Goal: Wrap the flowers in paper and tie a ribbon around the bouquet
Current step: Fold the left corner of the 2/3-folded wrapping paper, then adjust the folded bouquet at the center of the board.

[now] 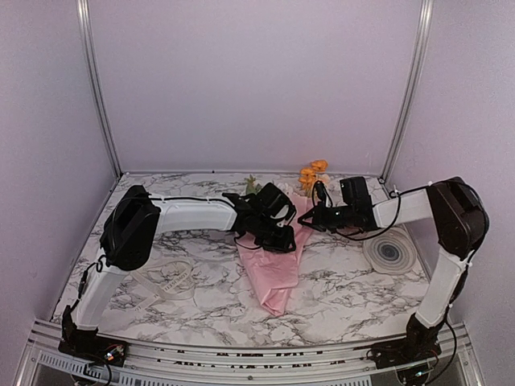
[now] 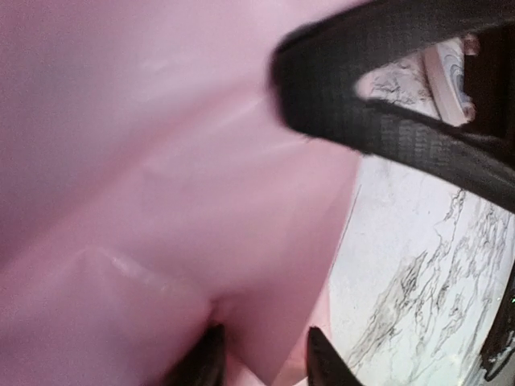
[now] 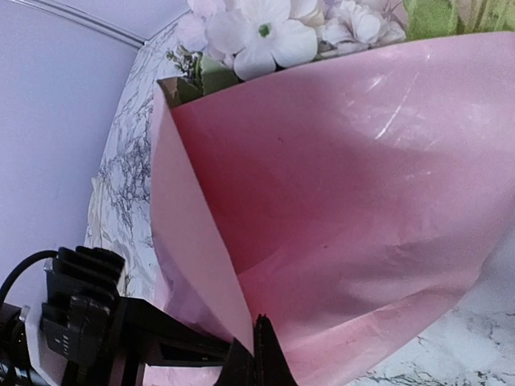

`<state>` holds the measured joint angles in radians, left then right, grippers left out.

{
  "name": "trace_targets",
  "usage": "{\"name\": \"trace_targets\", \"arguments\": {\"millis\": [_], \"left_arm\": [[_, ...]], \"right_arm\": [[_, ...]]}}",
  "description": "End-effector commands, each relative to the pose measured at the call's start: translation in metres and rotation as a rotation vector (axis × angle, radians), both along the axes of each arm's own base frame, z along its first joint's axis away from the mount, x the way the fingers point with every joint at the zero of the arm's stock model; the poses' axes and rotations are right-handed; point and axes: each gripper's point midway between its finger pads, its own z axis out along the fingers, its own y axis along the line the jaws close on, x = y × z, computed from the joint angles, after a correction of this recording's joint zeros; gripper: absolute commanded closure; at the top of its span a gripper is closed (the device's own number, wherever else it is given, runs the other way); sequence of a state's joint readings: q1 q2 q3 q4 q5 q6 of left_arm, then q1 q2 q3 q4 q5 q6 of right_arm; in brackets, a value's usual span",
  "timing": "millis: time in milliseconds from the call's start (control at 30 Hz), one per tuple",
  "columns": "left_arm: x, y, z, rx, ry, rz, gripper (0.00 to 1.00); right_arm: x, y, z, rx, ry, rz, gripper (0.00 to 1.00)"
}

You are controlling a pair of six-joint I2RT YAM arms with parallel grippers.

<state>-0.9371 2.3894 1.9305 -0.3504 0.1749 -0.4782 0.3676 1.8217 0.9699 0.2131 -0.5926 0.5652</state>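
The pink paper (image 1: 273,269) lies rolled into a loose cone around the flowers (image 1: 312,173), whose orange heads stick out at the far end. White blooms (image 3: 265,32) show at the cone's mouth. My right gripper (image 3: 259,354) is shut on the overlapping edge of the paper (image 3: 362,201), at the cone's right side (image 1: 307,217). My left gripper (image 2: 265,358) stands with its fingers apart, a fold of the paper (image 2: 161,161) between them, over the cone's upper middle (image 1: 282,239). The cream ribbon (image 1: 165,277) lies loose on the table to the left, apart from both grippers.
A flat round spool (image 1: 390,251) sits on the marble table at the right, under the right forearm. Pale walls and metal posts close in the back and sides. The right gripper's black finger (image 2: 386,121) crosses the left wrist view.
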Motion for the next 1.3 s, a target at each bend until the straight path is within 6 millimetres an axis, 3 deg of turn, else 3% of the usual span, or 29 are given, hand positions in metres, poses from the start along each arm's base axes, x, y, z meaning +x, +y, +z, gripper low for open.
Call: {"name": "trace_targets", "arguments": {"millis": [0, 133, 267, 467, 733, 1033, 1133, 1267], "left_arm": [[-0.001, 0.002, 0.041, 0.005, -0.131, -0.063, 0.53], [-0.006, 0.007, 0.072, 0.024, -0.258, -0.117, 0.49], [-0.015, 0.021, 0.085, 0.068, -0.330, -0.153, 0.49], [-0.036, 0.045, 0.052, 0.231, -0.335, -0.218, 0.59], [-0.113, 0.031, -0.010, 0.466, -0.417, -0.609, 0.61], [-0.177, 0.054, -0.038, 0.516, -0.306, -0.788, 0.63], [-0.192, 0.048, -0.019, 0.439, -0.288, -0.810, 0.66], [-0.203, 0.027, 0.053, 0.189, -0.370, -0.790, 0.62]], "right_arm": [[0.003, -0.016, 0.001, -0.008, -0.016, -0.013, 1.00], [0.006, -0.033, -0.024, -0.028, 0.035, -0.052, 1.00], [0.005, -0.041, -0.052, -0.031, 0.091, -0.070, 1.00], [0.005, -0.043, -0.074, -0.058, 0.127, -0.077, 1.00], [0.003, -0.043, -0.077, -0.052, 0.137, -0.076, 1.00], [0.003, -0.043, -0.070, -0.053, 0.124, -0.077, 1.00], [0.003, -0.042, -0.068, -0.051, 0.120, -0.076, 1.00], [0.002, -0.043, -0.067, -0.052, 0.124, -0.077, 1.00]]}}
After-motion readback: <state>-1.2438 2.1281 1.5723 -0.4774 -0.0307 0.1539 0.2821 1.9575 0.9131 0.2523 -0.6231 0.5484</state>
